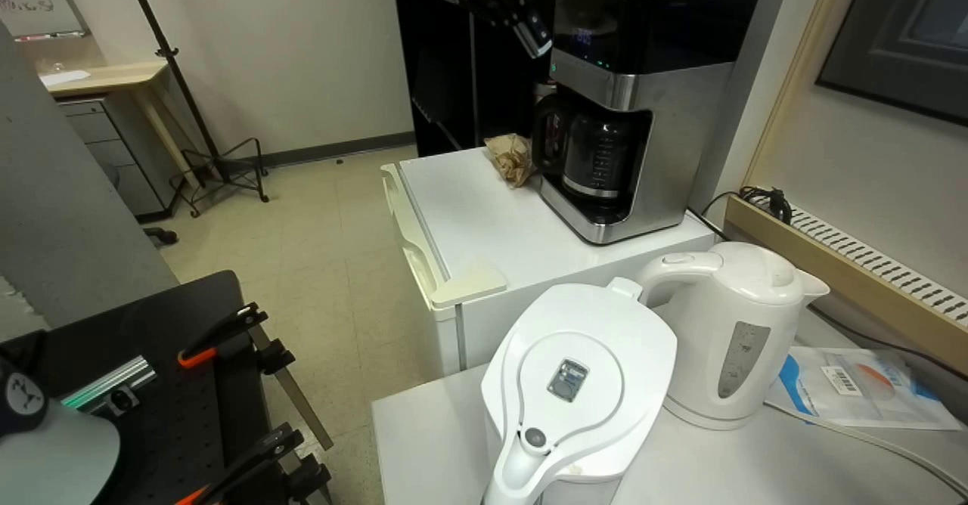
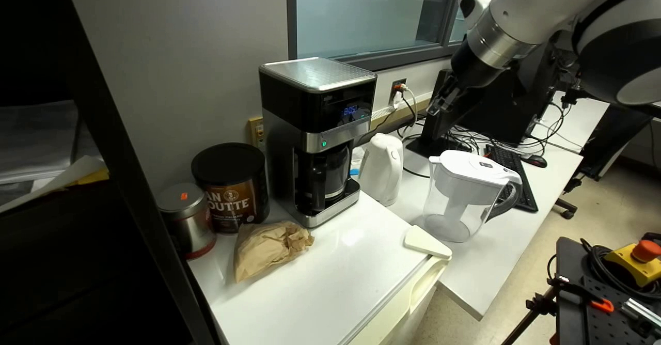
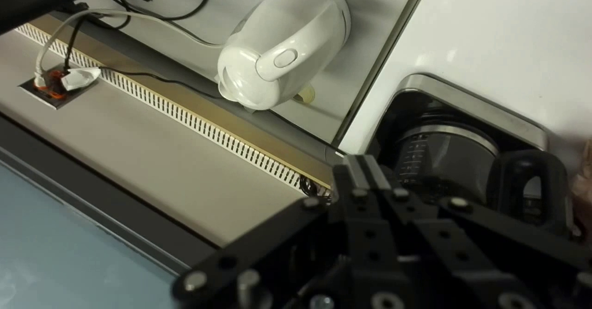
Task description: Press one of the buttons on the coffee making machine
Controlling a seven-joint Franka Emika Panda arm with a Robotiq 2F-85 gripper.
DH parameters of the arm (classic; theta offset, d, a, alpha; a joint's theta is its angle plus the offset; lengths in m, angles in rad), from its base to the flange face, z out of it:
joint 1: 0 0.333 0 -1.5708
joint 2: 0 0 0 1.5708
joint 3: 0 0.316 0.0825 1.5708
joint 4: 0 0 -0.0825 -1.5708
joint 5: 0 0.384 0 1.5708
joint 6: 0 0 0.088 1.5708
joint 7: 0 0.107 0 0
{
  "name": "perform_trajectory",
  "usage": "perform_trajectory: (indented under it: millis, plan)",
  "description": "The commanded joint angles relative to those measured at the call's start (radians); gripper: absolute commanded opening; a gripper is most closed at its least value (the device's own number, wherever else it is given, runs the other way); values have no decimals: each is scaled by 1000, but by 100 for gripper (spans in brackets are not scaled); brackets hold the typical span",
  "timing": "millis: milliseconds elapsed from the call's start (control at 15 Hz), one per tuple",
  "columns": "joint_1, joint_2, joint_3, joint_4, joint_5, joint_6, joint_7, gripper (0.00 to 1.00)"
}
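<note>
Two fingertips (image 3: 357, 175) together: gripper (image 3: 368, 172) clenched in free air, apart from coffee maker (image 2: 315, 138) near edge of white surface (image 2: 351, 262).

Exterior view: glossy white, rounded robot arm (image 2: 550, 1) slopes down to the brushed silver metal wrist ring (image 2: 493, 40). Black two-fingered gripper (image 2: 433, 109) sits beyond and below the ring, canted downward, its tips well apart from the ring. Wrist view: slim black linked fingers (image 3: 371, 244) drawn together, pale grey fingertips (image 3: 354, 171) side by side.
</note>
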Motion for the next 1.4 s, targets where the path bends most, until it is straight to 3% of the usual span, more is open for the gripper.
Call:
perform_trajectory:
  millis: [0,600,1333]
  plan:
    - [12,90,-3,83,-53,33,62,4]
    - [71,262,-34,245,-103,34,155,4]
    - [139,399,-110,357,-87,32,163,4]
